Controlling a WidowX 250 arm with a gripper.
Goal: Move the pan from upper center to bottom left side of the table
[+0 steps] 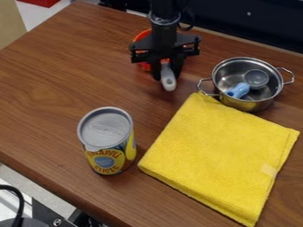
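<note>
Pan: 1 orange-red pan (140,37) at the upper center of the table (53,80), partly hidden behind the gripper (167,76); bits of its rim and side show at the left and right of the black arm (164,13).
Pan handle: light grey, with a hole near its rounded end; the handle (168,83) points down toward the front of the table, its end showing just below the gripper.
Gripper: 1 black gripper, hanging down over the pan and lined up with the handle; I cannot tell whether it is clamped on the handle or held apart around it.
Arm: black, coming in from the top edge, right of the middle.
Pot: 1 shiny metal pot (257,104) with 2 wire handles, upright, to the right of the gripper and well apart from it.
Inside the pot: 1 round greyish cup-like piece (256,78) and 1 blue piece (238,90).
Cloth: 1 yellow folded cloth (216,150), flat on the right and lower part of the table, its upper corner by the pot's left handle; 1 pale tag (269,170) near its right edge.
Can: 1 upright can (110,157) with a grey top and a mostly yellow label, left of the cloth and near it.
Table: brown wood grain.
</note>
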